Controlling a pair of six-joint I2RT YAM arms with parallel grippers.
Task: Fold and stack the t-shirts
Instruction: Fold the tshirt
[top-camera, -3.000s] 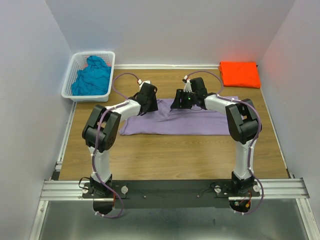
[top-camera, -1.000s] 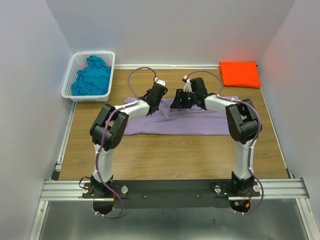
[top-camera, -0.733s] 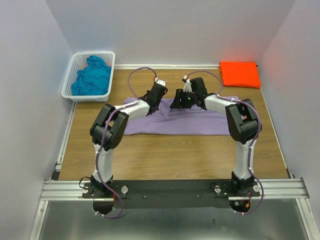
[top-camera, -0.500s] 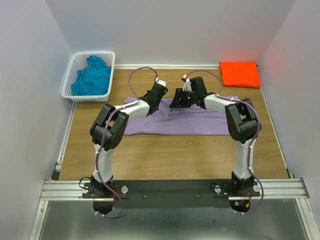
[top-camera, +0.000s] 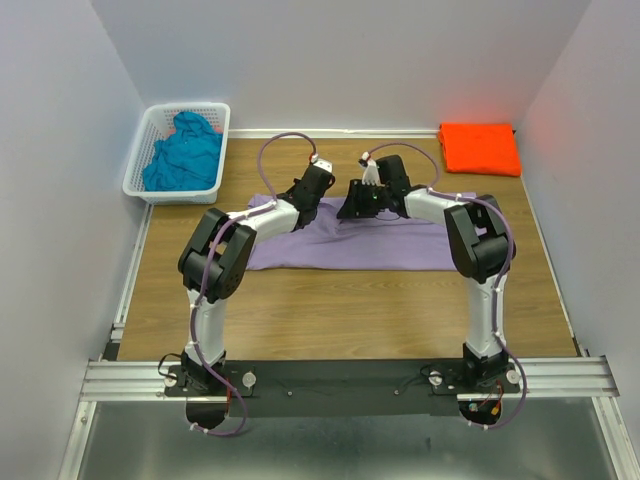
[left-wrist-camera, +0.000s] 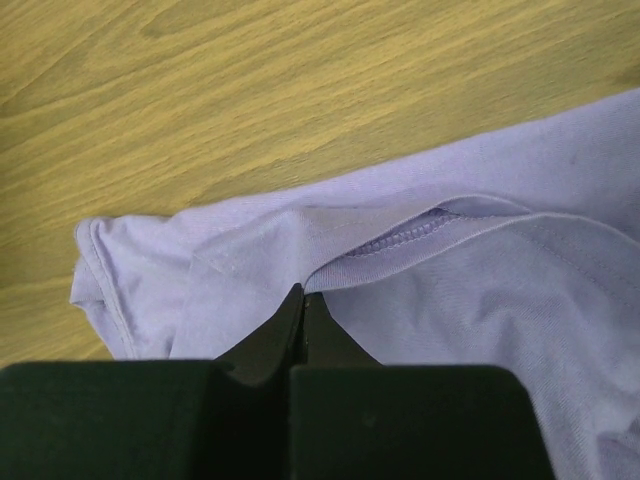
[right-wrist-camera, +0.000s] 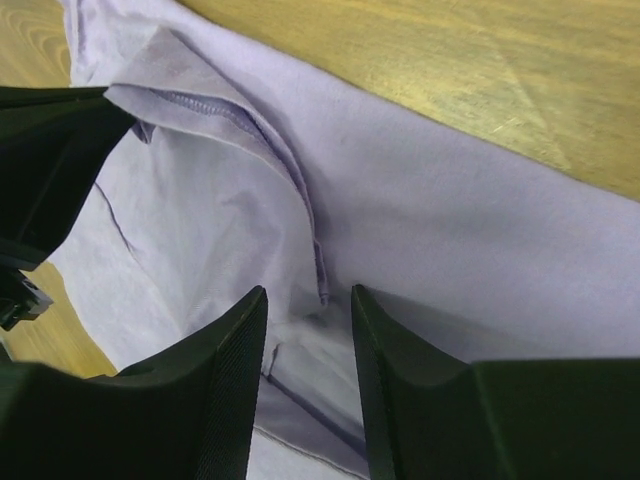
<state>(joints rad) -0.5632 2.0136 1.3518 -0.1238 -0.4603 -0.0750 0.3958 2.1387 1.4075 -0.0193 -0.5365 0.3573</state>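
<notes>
The lavender t-shirt (top-camera: 360, 245) lies spread across the middle of the table, its far edge folded over. My left gripper (top-camera: 300, 216) is down on that far edge, left of centre. In the left wrist view its tips (left-wrist-camera: 303, 292) are shut, pinching a fold of the lavender t-shirt (left-wrist-camera: 480, 280) just below a stitched hem. My right gripper (top-camera: 351, 211) sits close beside it, to the right. It stands open (right-wrist-camera: 308, 300) with a hemmed fold of the shirt (right-wrist-camera: 450, 230) between its fingers. The orange t-shirt (top-camera: 480, 148) lies folded at the back right. The teal t-shirt (top-camera: 183, 155) is bunched in the basket.
A white lattice basket (top-camera: 135, 185) stands at the back left corner. Grey walls close in the table on three sides. The left gripper's black body (right-wrist-camera: 50, 170) shows at the left edge of the right wrist view, very near the right fingers.
Since three seconds ago my left gripper has turned and closed on the shirt's far edge. The right gripper has edged slightly left.
</notes>
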